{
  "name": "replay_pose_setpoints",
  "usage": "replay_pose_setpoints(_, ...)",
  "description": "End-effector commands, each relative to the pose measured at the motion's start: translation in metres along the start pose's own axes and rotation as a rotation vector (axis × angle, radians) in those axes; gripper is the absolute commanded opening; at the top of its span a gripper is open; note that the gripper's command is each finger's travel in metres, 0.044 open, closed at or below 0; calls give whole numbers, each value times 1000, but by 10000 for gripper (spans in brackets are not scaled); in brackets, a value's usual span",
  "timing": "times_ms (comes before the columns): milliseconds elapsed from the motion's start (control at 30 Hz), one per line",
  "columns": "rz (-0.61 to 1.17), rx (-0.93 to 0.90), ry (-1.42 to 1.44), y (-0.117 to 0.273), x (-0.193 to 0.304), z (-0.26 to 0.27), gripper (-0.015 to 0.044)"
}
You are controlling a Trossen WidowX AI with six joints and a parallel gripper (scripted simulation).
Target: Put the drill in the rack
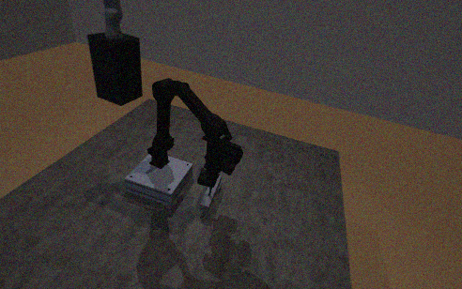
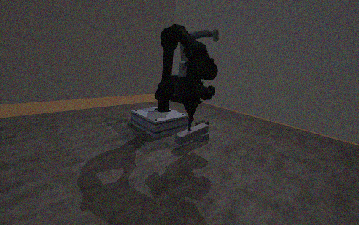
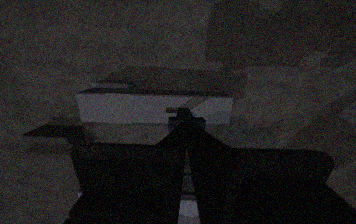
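My gripper is shut, with nothing seen between its fingers. It points down, with its tips at the top of a long pale block. Whether they touch it I cannot tell. A small tan piece shows just left of the fingertips in the wrist view; it may be the key. A dark flat pointed shape is left of the fingers there. The dim, grainy views do not let me tell the drill or the rack apart.
The arm's pale square base stands close beside the block. A dark mat lies on an orange-brown surface. A black box with a grey upright part is at the back left in the top view.
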State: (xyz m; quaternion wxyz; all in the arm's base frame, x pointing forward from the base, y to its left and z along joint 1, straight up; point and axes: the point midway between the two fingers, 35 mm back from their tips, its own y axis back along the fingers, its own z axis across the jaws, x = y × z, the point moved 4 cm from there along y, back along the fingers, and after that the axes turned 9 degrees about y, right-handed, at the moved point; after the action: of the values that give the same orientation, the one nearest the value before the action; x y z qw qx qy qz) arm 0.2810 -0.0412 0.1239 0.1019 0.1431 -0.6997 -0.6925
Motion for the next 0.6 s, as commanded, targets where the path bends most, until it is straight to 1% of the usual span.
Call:
replay_pose_setpoints(0, 33, -12, -1, -14, 5, 1, 0)
replay_pose_setpoints(567, 33, -12, -1, -21, 6, 1, 0)
